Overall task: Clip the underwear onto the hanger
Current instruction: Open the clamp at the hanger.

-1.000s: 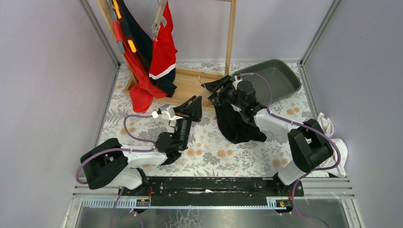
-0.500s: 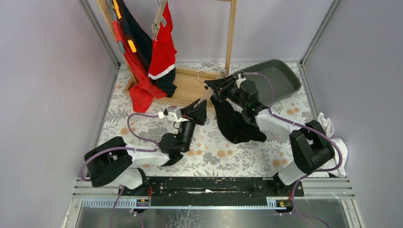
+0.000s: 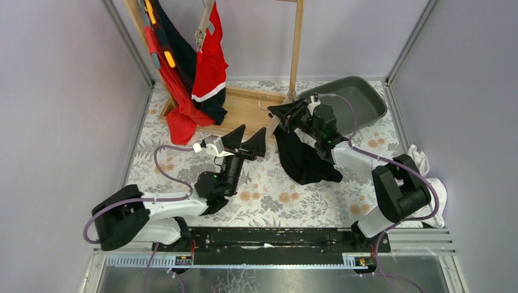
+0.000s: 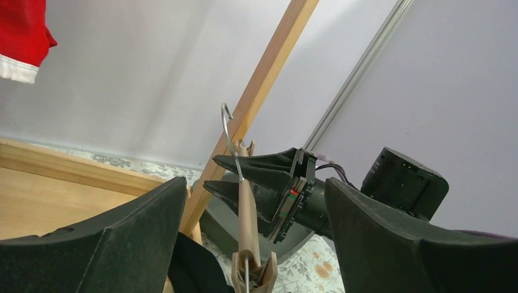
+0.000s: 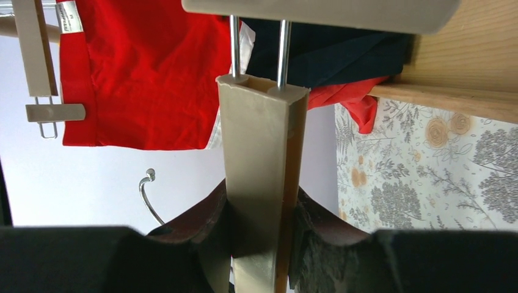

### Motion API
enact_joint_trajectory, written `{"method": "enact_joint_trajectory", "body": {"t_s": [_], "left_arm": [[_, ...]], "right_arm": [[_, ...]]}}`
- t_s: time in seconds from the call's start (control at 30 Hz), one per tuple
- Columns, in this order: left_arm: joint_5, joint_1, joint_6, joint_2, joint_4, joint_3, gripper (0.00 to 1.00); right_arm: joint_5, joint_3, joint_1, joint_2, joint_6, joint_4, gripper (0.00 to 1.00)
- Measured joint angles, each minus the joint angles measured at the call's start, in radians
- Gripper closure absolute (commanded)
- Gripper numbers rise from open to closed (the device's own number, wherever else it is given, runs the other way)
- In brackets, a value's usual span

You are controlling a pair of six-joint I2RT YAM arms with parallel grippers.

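A beige wooden clip hanger (image 3: pixel 282 112) stands tilted, and my right gripper (image 3: pixel 280 116) is shut on it. In the right wrist view a flat beige piece of the hanger (image 5: pixel 262 183) is pinched between the fingers of the right gripper (image 5: pixel 259 201). The black underwear (image 3: pixel 302 160) lies on the table below that gripper. My left gripper (image 3: pixel 253 129) is open just left of the hanger's lower end and touches nothing. In the left wrist view the hanger's bar (image 4: pixel 247 207) and a clip (image 4: pixel 253 276) lie between the wide jaws of the left gripper (image 4: pixel 255 182), with black underwear (image 4: pixel 189 268) beside them.
A wooden rack (image 3: pixel 296 43) stands at the back with red (image 3: pixel 211 61) and navy garments hanging on it, over its wooden base (image 3: pixel 244 107). A grey tray (image 3: pixel 357 101) sits at the back right. A white cloth (image 3: pixel 427 177) lies at the right edge.
My left gripper has opened wide and let go of the hanger's lower end. The right gripper has closed on the hanger and shifted it a little toward the rack.
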Motion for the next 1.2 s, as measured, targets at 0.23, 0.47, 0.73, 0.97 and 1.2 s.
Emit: {"method": "enact_joint_trajectory", "body": {"t_s": [0.23,0.47,0.73,0.97,1.2], "left_arm": [[0.055,0.001,-0.08,-0.182,-0.351,0.021,0.14],[0.204,0.028,-0.192,-0.322,-0.729,0.109,0.18],[0.507,0.172,-0.338,-0.322,-1.011,0.16,0.2],[0.659,0.225,-0.417,-0.24,-1.075,0.158,0.21],[0.716,0.231,-0.482,-0.211,-1.052,0.119,0.23]], "right_arm": [[-0.044,0.01,-0.031,-0.011,-0.125,-0.102,1.0],[-0.084,0.066,-0.058,-0.025,-0.302,-0.257,1.0],[-0.09,0.137,-0.062,-0.065,-0.515,-0.444,1.0],[-0.081,0.189,-0.063,-0.067,-0.654,-0.542,1.0],[-0.065,0.199,-0.06,-0.034,-0.719,-0.557,1.0]]}}
